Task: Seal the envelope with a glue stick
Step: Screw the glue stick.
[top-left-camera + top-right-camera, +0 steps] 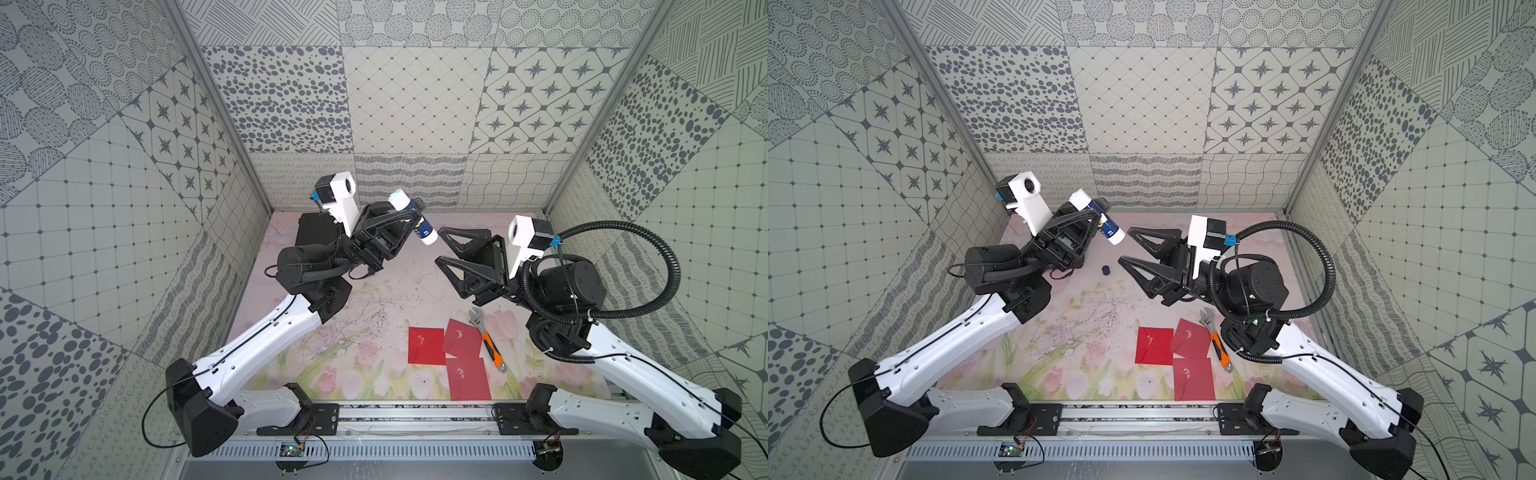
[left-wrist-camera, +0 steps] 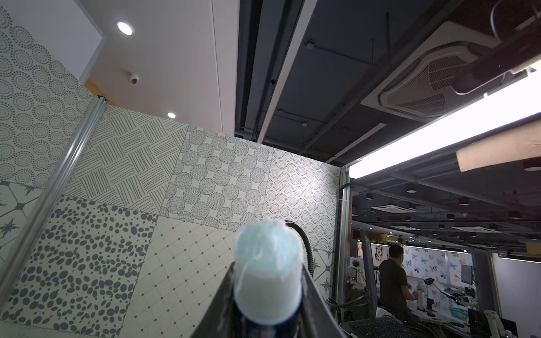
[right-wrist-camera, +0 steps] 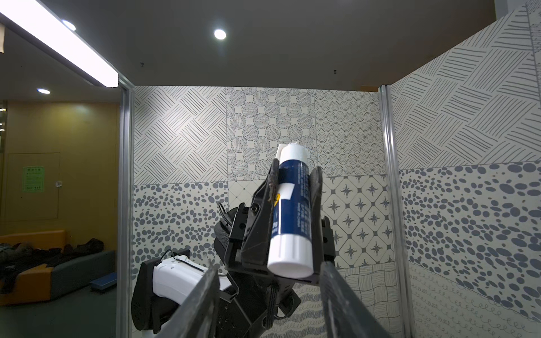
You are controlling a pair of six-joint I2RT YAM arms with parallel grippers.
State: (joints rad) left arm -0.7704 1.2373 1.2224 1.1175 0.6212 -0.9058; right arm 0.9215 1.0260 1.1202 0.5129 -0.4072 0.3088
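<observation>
The glue stick (image 1: 427, 235) (image 1: 1116, 236) is held up in the air, tilted, with my left gripper (image 1: 413, 211) (image 1: 1098, 212) shut on its blue label. Its cap is off and pale glue shows at the upper end (image 2: 268, 263). In the right wrist view the glue stick (image 3: 289, 210) stands between the left fingers. My right gripper (image 1: 439, 245) (image 1: 1124, 245) (image 3: 270, 267) is open and empty, just off the stick's white lower end. A small dark blue cap (image 1: 1106, 270) lies on the table below. Three red envelopes (image 1: 426, 345) (image 1: 1154, 345) lie flat at the front right.
An orange-handled wrench (image 1: 488, 345) (image 1: 1219, 345) lies against the right side of the envelopes. A black box (image 1: 311, 232) sits at the back left behind the left arm. Patterned walls close in three sides, and a rail (image 1: 415, 415) runs along the front.
</observation>
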